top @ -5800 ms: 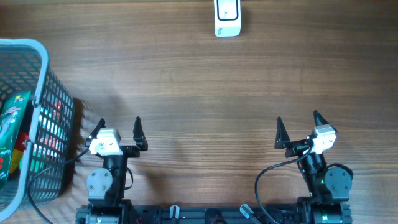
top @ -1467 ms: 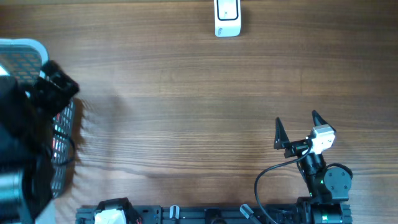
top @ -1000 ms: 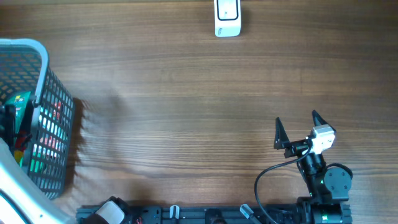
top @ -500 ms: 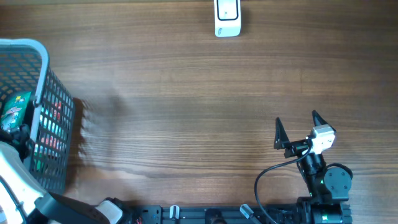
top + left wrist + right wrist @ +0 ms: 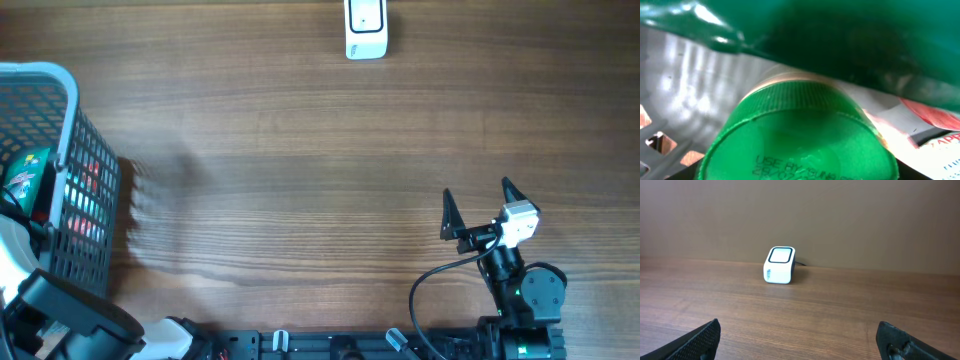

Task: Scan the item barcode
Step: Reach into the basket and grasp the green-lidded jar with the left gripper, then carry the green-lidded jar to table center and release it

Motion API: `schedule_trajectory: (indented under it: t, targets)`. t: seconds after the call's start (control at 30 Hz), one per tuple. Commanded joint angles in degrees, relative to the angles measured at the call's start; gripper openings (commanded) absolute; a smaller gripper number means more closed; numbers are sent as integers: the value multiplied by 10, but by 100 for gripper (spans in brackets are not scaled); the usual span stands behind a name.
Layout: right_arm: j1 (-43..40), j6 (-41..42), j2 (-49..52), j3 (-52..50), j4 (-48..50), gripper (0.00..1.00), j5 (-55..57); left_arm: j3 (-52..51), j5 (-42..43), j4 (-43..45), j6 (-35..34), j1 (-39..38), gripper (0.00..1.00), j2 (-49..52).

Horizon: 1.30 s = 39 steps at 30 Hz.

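Looking at overhead first: grey basket (image 5: 70, 118) sits at the left edge of the wooden table (image 5: 300, 180), with a green packet (image 5: 22, 178) and red packaging visible through the mesh. Left arm (image 5: 70, 320) comes up from the near-left corner and goes down into the basket. The left gripper itself barely shows, but it's at least partly open; I can't tell if it's moving or clenching on anything. White scanner (image 5: 365, 30) stands at the far edge near centre, well apart from the basket. Right gripper (image 5: 478, 190) sits near-right over bare table, jaws spread wide, nothing between them. Left wrist view: camera is very close to a green cap (image 5: 800, 135) on a container inside the basket, with partial "USE BY" print along its near rim. The cap fills the lower middle of the frame. Green packet (image 5: 840, 40) lies over it across the top, a red-and-white packet (image 5: 935, 112) is at the right, and the perforated basket wall (image 5: 675, 147) at lower left. Dark fingertips just visible at either side of the cap, at the bottom edge. Right wrist view: both black fingertips (image 5: 705, 337) sit at the bottom corners, set wide apart and holding nothing. Scanner (image 5: 779, 265) is straight ahead at the far side of the table (image 5: 840, 310), its window facing up, plain brown wall behind it.
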Motion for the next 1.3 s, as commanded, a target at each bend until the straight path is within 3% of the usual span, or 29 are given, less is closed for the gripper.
schedule_trajectory:
  t: [0.0,0.13,0.3,0.67,0.8,0.93,1.03,1.13,1.17,1.27]
  targets:
    - [2,-6,0,0,4,100,-9,-5,0,-5,13,1,67,-4]
    - [2,-6,0,0,4,100,-9,9,1,-15,31,1,60,-45]
    - [2,-6,0,0,4,100,-9,45,24,-29,43,1,60,-135]
    - [2,-6,0,0,4,100,-9,203,208,49,93,1,66,-285]
    - [2,-6,0,0,4,100,-9,211,371,70,117,-16,65,-314]
    - [2,-6,0,0,4,100,-9,211,497,58,203,-117,64,-333]
    - [2,-6,0,0,4,100,-9,211,487,27,269,-241,64,-338]
    - [2,-6,0,0,4,100,-9,211,410,-17,283,-379,64,-334]
    - [2,-6,0,0,4,100,-9,211,348,-37,283,-459,64,-329]
    - [2,-6,0,0,4,100,-9,211,249,-71,283,-577,64,-306]
